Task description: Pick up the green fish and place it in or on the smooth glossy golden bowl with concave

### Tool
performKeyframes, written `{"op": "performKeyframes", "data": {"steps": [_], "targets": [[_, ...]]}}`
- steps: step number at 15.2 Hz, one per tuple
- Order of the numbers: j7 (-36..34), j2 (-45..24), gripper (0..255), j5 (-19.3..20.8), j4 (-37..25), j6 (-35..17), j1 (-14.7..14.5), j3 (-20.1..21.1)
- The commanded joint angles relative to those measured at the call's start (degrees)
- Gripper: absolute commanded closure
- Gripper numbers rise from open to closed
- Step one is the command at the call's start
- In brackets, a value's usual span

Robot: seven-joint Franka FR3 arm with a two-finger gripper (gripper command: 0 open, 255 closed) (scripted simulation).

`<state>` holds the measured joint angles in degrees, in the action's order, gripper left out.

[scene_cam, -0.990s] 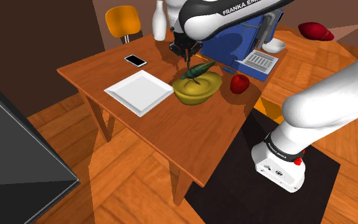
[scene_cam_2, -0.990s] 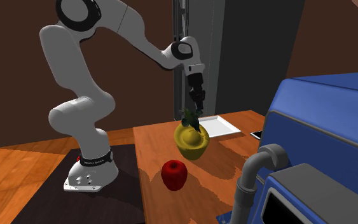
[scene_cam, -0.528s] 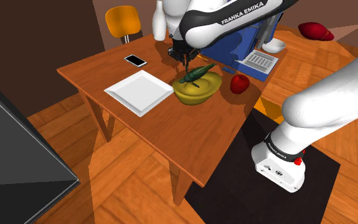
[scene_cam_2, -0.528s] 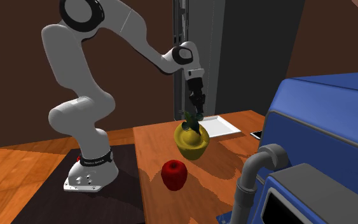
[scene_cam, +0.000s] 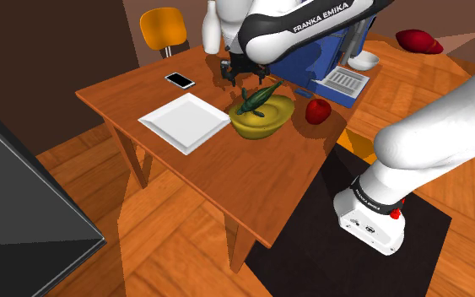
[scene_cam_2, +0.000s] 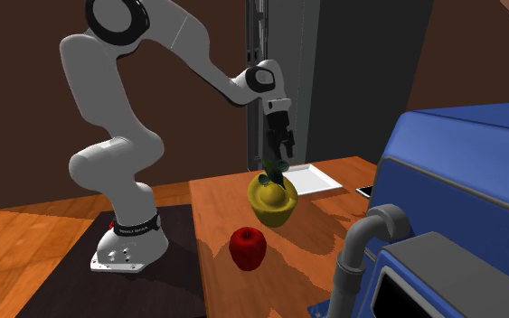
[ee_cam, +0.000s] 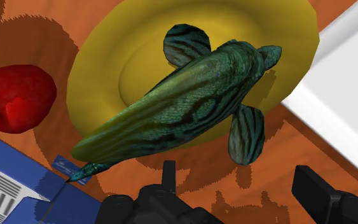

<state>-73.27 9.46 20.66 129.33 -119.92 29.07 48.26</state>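
Well, my fingers (ee_cam: 323,194) stand wide above the green fish (ee_cam: 177,108) lying across the golden bowl (ee_cam: 101,63), so I want to lift straight up, clear of its tail.

Arm (scene_cam_2: 182,42) stretched forward, wrist bent down, jaws spread apart.

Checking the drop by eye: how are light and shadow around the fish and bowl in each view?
Wrist view: green fish evenly lit over the golden bowl, hard dark shadows on the table around it. Shoulder view: bright, no glare. Second exterior view: dimmer, broad shadows on the table beside the bowl.
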Motion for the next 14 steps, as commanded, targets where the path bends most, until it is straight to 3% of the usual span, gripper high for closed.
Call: {"op": "performKeyframes", "data": {"steps": [1,6,14], "targets": [[0.0,0.0,0,0.0,0.0,0.0,0.0,0.0],[2.4,3.4,0,-4.0,-4.2,6.4,-1.8,0.0],[2.4,3.4,0,-4.0,-4.2,6.4,-1.8,0.0]]}}
